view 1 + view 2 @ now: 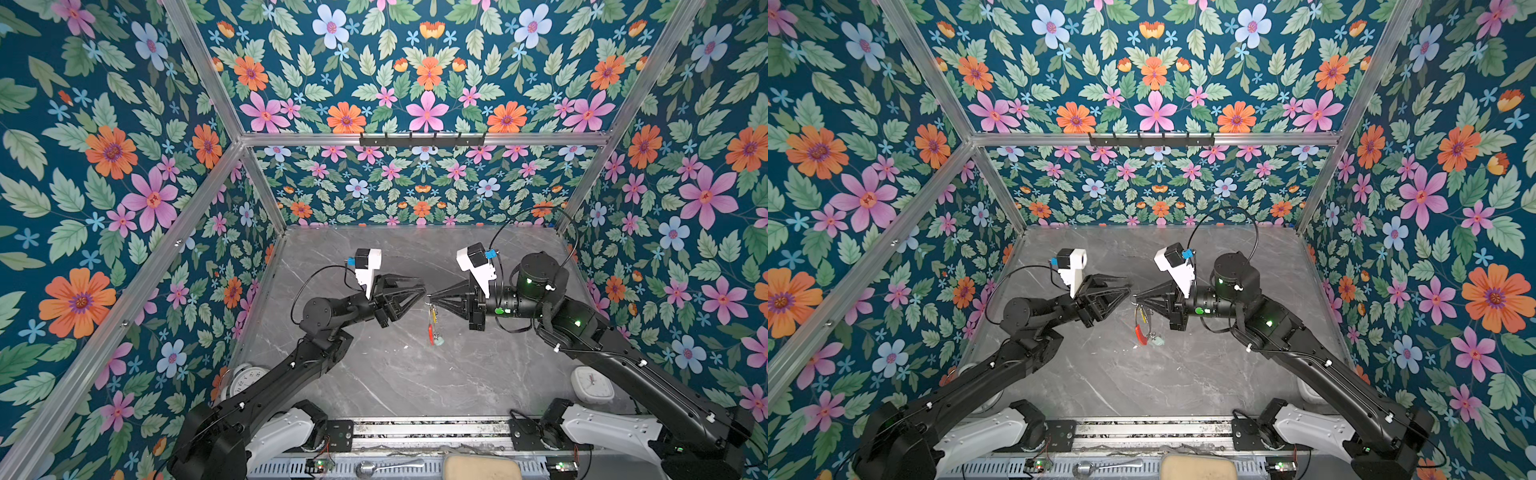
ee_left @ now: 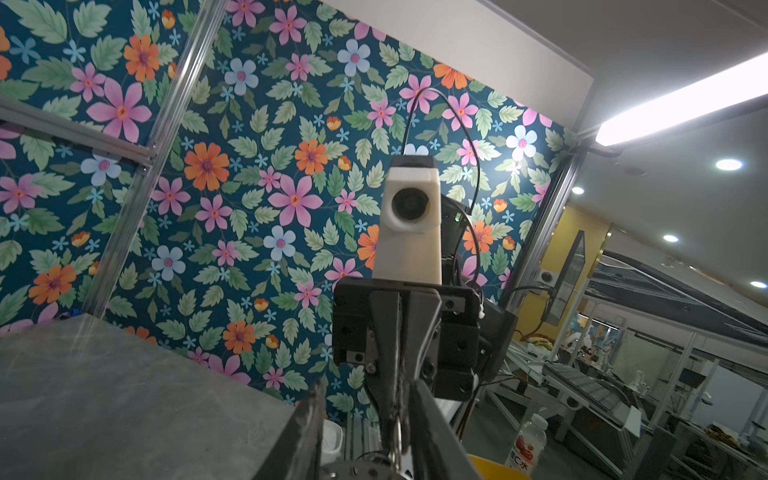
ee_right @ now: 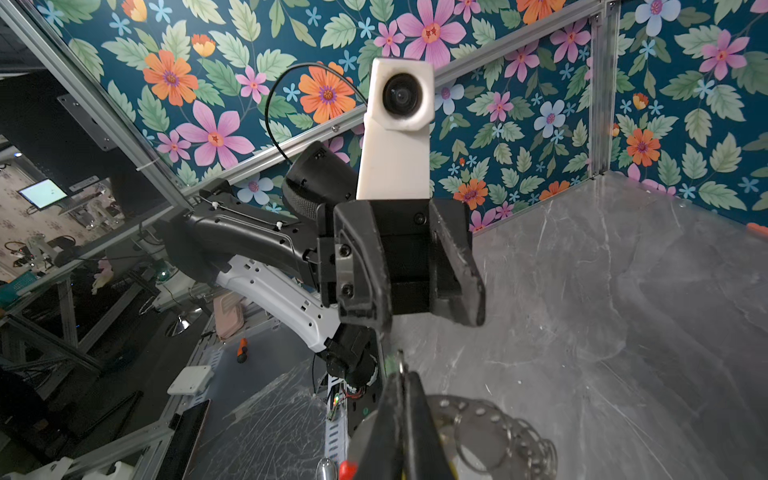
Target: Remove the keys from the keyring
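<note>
Near edge of the desk (image 1: 407,374): spoon (image 1: 388,466), white clock (image 1: 245,380) near left, second clock (image 1: 592,384) near right. None of them in play.

Mid-desk: keyring (image 1: 1141,326) hangs from the right gripper (image 1: 430,296), whose fingers (image 3: 395,415) are clamped tight on the top of the hoop. Red sleeve (image 1: 431,332) sits low on it. Left gripper (image 1: 422,291) is tip to tip with the right one, coming from the left. Its fingers (image 3: 363,270) are partly spread with nothing visible between them.

Progress, my read: zero keys off. Yellow-tagged key (image 1: 434,316) and mint-tagged key (image 1: 439,341) both hang with the hoop, and I see no loose key on the desk. Both removals are left. The left gripper looks lined up for a pick.

Hard to see: key blades are too small in both top views, and I can't tell if the mint tag touches the desk. The right wrist view cuts the hoop at the frame edge, showing only split rings (image 3: 519,440) and no keys. In the left wrist view the hoop is mostly hidden behind the fingers.
</note>
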Robot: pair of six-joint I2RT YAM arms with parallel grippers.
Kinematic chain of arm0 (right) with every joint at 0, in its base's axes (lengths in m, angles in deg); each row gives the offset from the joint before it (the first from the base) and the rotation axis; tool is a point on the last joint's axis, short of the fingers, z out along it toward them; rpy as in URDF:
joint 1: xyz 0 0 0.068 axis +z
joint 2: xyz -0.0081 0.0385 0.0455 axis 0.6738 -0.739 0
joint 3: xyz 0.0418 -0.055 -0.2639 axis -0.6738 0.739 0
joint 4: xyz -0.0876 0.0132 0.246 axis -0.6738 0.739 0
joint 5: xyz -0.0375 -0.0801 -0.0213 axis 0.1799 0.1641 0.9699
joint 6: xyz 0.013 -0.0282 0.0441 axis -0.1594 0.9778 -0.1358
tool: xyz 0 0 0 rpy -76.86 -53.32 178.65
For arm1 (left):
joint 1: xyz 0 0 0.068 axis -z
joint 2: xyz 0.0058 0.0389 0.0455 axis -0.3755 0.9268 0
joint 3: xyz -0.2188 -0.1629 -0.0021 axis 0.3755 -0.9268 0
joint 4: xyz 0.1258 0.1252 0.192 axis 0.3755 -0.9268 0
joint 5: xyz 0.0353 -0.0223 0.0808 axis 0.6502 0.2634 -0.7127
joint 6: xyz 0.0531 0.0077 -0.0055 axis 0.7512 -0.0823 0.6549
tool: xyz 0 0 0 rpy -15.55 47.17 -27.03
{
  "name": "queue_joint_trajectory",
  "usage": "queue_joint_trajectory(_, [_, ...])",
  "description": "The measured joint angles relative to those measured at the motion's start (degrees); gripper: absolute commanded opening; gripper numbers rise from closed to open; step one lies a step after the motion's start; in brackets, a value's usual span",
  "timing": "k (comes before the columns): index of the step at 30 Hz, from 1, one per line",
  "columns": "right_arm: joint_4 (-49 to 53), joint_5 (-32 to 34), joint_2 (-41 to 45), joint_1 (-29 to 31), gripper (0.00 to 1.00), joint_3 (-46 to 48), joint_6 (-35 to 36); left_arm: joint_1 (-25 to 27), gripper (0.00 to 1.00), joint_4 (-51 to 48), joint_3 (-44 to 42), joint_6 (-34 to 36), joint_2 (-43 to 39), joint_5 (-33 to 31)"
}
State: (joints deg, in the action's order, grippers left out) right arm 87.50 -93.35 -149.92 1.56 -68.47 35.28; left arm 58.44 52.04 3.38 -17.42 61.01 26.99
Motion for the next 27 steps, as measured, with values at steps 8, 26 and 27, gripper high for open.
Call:
queue_joint_trajectory(8, [3.74,2.14,-0.28,0.00,0.00,-1.09,2.60,0.00,0.27,-10.56,1.90,2.82,-1.22,3.87])
queue_joint_trajectory(26, [2.08,5.88,0.37,0.00,0.25,0.70,2.25,0.70,0.00,-9.92,0.87,3.17,-0.81,4.70])
queue_joint_trajectory(27, [0.37,5.90,1.01,0.02,0.30,1.95,2.01,0.79,0.00,-9.18,0.39,3.17,-0.92,4.50])
